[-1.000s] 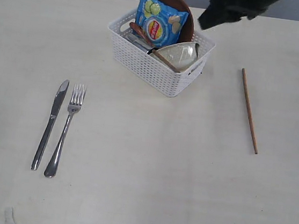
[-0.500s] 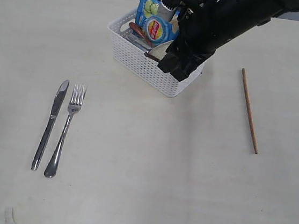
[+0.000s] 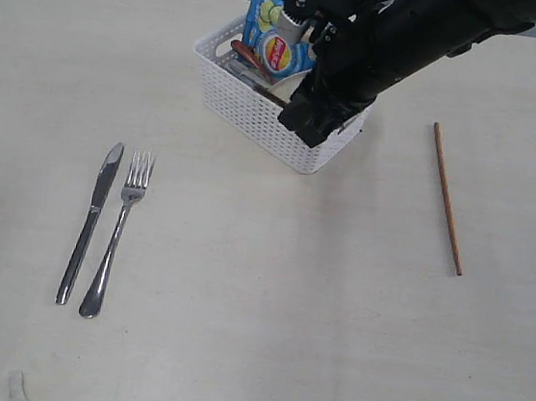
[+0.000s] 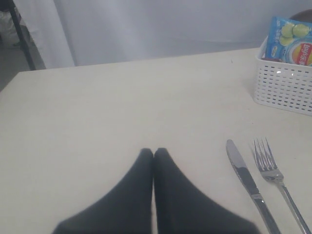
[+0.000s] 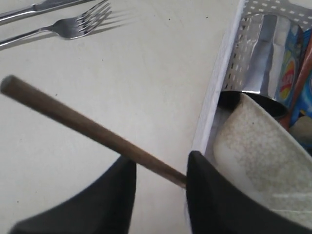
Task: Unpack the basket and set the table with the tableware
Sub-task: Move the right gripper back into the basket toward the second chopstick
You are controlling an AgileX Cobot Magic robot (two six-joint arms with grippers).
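Table [image 3: 266,307] read as a clock face from the exterior view: basket [image 3: 249,111] at 12, knife [image 3: 88,224] and fork [image 3: 117,232] side by side near 8 with tips toward 12, one chopstick [image 3: 448,197] lying alone near 3. Right gripper [image 5: 161,163] is down at the basket's 4 o'clock corner, over the rim. Its wrist view shows the jaws partway apart with a second chopstick [image 5: 83,124] slanting through the gap. The stick is thinner than the opening, so I read it as bracketed, not yet pinched; it may touch one finger, cannot confirm. Its free end juts past the basket wall over bare table, and the other end is hidden behind a finger. Probable reason for the approach: the stick is reachable where it overhangs the rim, while the bowl [image 5: 258,156] and steel cup [image 5: 263,53] crowd that corner inside. Left gripper [image 4: 153,152] sits high over the table outside the knife, toward 8 or 9, fingers pressed together with nothing between them — well clear of the right arm. Also in the basket: blue chip bag [image 3: 266,26] upright at the back, wooden spoon [image 3: 246,55] leaning beside it. Judgement: this stick pairs with the one at 3, opposite the cutlery. Risk — a thin round stick may pivot if pinched off-centre.
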